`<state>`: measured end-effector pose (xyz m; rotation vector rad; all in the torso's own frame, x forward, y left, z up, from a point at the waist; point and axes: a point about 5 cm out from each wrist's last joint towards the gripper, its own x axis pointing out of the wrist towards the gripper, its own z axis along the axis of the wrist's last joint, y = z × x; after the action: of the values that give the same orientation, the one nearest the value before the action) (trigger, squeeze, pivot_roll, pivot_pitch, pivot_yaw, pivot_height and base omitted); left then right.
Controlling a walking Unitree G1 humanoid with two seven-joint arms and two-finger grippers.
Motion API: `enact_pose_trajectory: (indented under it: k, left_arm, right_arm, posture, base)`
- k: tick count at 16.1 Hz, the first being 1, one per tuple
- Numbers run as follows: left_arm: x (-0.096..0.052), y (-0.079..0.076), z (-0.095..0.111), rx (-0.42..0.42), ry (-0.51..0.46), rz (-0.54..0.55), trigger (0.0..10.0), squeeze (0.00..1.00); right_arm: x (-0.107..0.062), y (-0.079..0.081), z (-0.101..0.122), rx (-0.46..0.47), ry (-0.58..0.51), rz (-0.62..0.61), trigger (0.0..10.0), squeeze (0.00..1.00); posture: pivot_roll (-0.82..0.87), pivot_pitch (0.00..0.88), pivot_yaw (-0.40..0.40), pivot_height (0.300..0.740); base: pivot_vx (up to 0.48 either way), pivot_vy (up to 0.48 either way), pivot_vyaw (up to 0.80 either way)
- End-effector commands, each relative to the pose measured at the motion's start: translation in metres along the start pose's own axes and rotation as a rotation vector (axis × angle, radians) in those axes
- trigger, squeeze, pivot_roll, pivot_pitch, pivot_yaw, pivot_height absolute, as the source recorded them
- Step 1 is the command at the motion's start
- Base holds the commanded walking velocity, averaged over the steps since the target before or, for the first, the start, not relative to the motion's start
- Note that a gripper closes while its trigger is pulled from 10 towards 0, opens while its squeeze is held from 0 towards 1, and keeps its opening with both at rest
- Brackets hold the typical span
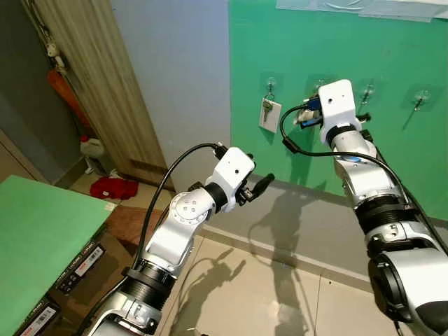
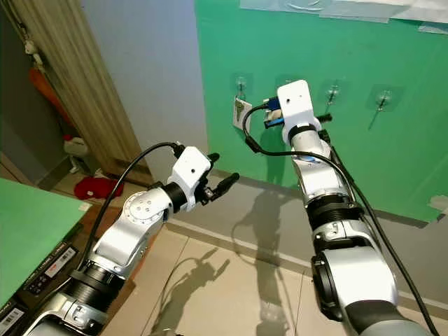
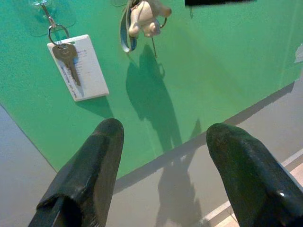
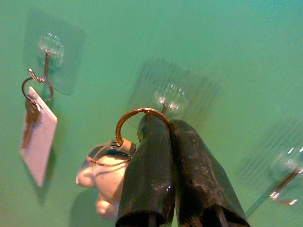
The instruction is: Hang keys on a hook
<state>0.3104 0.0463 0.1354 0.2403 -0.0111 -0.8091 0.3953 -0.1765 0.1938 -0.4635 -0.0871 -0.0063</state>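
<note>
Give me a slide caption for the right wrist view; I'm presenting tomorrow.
Right gripper pinches a key ring with a white charm up against a clear wall hook.

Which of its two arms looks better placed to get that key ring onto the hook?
The right. Its gripper is shut on the key ring right at the clear hook on the green wall. The left gripper is open, holds nothing, and sits lower and back from the wall.

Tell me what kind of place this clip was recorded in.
Probably a home entryway or hallway corner: a green wall board carries a row of clear stick-on hooks, one holding a key with a white tag, above a tiled floor beside a wooden door.
</note>
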Motion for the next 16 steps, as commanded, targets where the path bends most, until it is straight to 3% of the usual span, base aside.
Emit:
enact_pose_trajectory:
  k: [1,8,16]
  left_arm:
    - [-0.001,0.000,0.001,0.013,0.005,-0.008,10.0,0.00]
    - [-0.002,-0.002,0.000,0.008,0.008,-0.008,10.0,0.00]
    - [-0.003,-0.007,0.002,-0.022,-0.006,-0.017,10.0,0.00]
  right_arm:
    - [0.000,0.002,0.009,-0.068,-0.060,-0.008,0.0,0.00]
    - [0.002,-0.009,0.006,-0.234,-0.064,-0.068,0.0,0.00]
    - [0.010,-0.008,0.010,-0.301,-0.053,-0.027,0.0,0.00]
  posture:
    - [-0.08,0.000,0.075,0.740]
    - [-0.08,0.000,0.068,0.740]
    - [-0.07,0.000,0.063,0.740]
  base:
    - [0.000,0.000,0.00]
    - [0.000,0.000,0.00]
    - [0.000,0.000,0.00]
